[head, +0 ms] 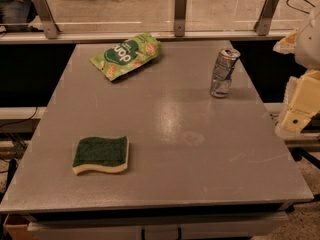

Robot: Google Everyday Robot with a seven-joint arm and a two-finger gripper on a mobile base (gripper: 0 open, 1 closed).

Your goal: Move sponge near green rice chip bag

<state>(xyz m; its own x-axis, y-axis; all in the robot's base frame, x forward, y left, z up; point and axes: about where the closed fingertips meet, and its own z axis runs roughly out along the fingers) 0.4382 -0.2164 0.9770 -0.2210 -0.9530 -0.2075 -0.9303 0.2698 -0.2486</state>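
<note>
The sponge (101,154) lies flat on the grey table (200,149) at the front left, dark green top up over its pale yellow foam. The green rice chip bag (126,55) lies flat at the back left of the table, well apart from the sponge. My gripper (299,106) shows as pale yellow and white parts at the right edge of the camera view, beside the table's right edge and above floor level. It is far from both the sponge and the bag and holds nothing that I can see.
A crushed silver can (223,73) stands upright at the back right of the table. A glass barrier with metal posts (180,14) runs along the far edge. The table's front edge (150,206) is near the bottom of the view.
</note>
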